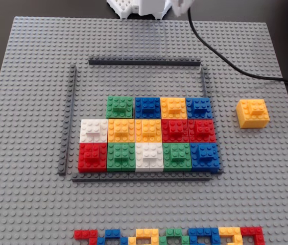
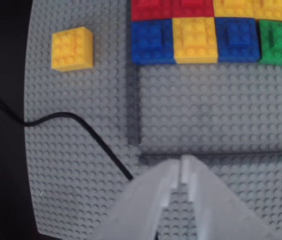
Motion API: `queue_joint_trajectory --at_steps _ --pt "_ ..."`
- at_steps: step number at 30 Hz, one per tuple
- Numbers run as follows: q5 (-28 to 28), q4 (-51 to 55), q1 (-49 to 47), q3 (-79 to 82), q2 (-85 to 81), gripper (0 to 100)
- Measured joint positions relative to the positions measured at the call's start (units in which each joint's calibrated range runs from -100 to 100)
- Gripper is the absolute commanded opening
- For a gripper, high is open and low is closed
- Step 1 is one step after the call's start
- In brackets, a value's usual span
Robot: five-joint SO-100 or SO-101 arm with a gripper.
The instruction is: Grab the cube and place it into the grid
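In the wrist view we see our gripper (image 2: 182, 170) low in the frame, its white fingers pressed together with nothing between them, poised over the grey baseplate (image 2: 206, 125) beside a black cable (image 2: 88, 132). Farther off, the yellow-orange cube (image 2: 71, 48) sits alone outside the dark strip frame, apart from the grid (image 1: 149, 135). In the fixed view the arm is cut off at the top edge, blurred.

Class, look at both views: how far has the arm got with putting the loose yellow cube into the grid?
Done: the grid already holds fourteen cubes; the top row's left cell is bare. In hand: nothing. The hand is shut and empty, near the frame's far strip. Left: the whole job. The cube sits outside the frame, right of the grid in the fixed view, ungrasped.
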Motion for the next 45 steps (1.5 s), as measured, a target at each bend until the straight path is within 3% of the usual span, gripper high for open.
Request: queue_joint_trajectory --at_steps 17,45 --pt "-3.86 -0.24 -10.43 -20.12 27.40 0" --pt "-3.86 -0.88 -14.51 -49.87 65.22 1"
